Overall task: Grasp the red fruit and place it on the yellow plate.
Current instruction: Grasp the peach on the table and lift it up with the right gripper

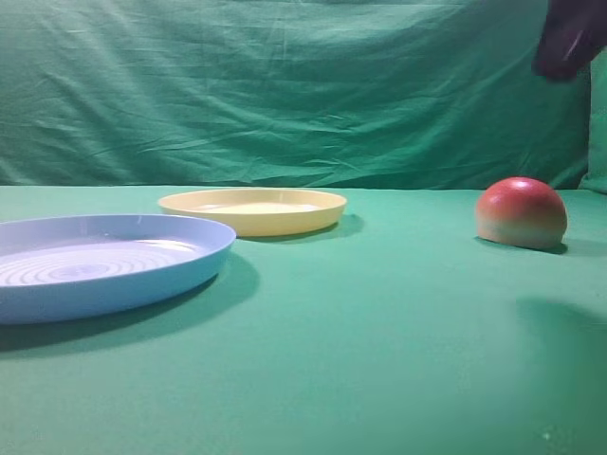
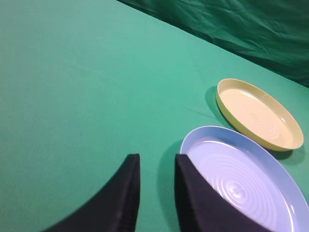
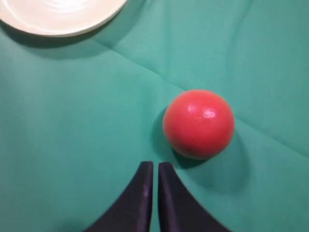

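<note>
Hovering above red fruit [image 3: 198, 123], right jaws nearly closed, left jaws narrowly parted, empty.

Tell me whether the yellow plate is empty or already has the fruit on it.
Empty. The yellow plate shows only bare surface, and the red fruit sits on the green cloth well off to its right, untouched.

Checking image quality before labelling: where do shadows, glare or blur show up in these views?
Exterior high: the dark arm at top right is blurred; soft shadows lie under the blue plate and fruit. Left wrist: sharp, with the yellow plate casting a shadow to its left. Right wrist: small glare spots on the fruit, its shadow below it, and the right gripper dark.
</note>
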{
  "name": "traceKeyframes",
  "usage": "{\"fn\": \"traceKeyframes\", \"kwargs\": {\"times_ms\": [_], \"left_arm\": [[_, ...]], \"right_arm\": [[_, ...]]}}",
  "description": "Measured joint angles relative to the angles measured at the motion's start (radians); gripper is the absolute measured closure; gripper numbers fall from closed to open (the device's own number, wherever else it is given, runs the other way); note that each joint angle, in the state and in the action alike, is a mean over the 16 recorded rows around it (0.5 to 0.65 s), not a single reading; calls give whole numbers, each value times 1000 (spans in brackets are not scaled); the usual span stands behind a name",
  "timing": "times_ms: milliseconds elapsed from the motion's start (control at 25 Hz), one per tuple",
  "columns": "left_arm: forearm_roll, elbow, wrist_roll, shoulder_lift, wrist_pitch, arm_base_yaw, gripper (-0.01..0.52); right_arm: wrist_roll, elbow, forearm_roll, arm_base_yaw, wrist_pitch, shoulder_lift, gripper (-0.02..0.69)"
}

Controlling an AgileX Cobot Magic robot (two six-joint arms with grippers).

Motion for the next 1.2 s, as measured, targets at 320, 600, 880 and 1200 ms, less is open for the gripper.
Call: {"fn": "traceKeyframes", "kwargs": {"times_ms": [320, 600, 880, 1200], "left_arm": [[0, 0, 0, 0, 0, 0, 357], [0, 0, 0, 0, 0, 0, 357], [0, 0, 0, 0, 0, 0, 357], [0, 0, 0, 0, 0, 0, 357]], "right_arm": [[5, -33, -3, -19, -71, 126, 43], [7, -35, -2, -39, -115, 217, 57], [8, -62, 0, -46, -105, 266, 197], [7, -200, 16, -18, -29, 255, 360]]}}
